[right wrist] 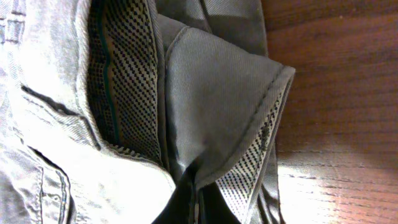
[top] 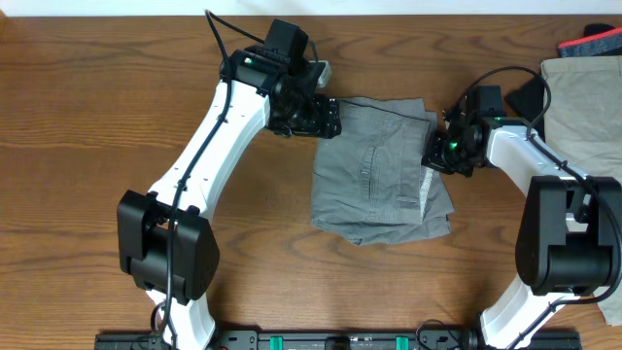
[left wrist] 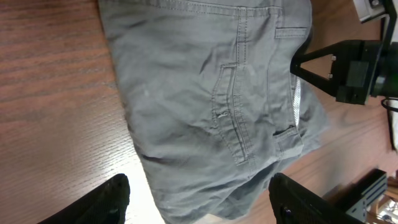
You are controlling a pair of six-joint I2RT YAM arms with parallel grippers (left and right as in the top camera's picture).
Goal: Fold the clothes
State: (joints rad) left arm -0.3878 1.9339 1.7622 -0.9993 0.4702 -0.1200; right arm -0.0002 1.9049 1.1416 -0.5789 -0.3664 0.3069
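Although the overhead view shows the grey shorts (top: 381, 170) only as a rumpled, folded block just right of centre on the wooden table (top: 87, 146), the left wrist view picks out a stitched pocket (left wrist: 227, 112) running down the middle of the cloth and a belt loop (left wrist: 292, 31) near the upper right. The right wrist view shows the dotted lining (right wrist: 121, 93) inside a turned-over flap, with cloth drawn together into the closed jaws at the bottom centre. The right gripper (top: 430, 154) is clamped on the shorts' right edge, and its arm bends in from the lower right of the frame. The left gripper (top: 335, 117) stands at the shorts' upper left corner, its fingers (left wrist: 112, 199) spread wide with nothing pinched between them. Its white arm slants up from the lower left. A tan garment (top: 583, 107) lies at the right edge of the table, apart from the shorts.
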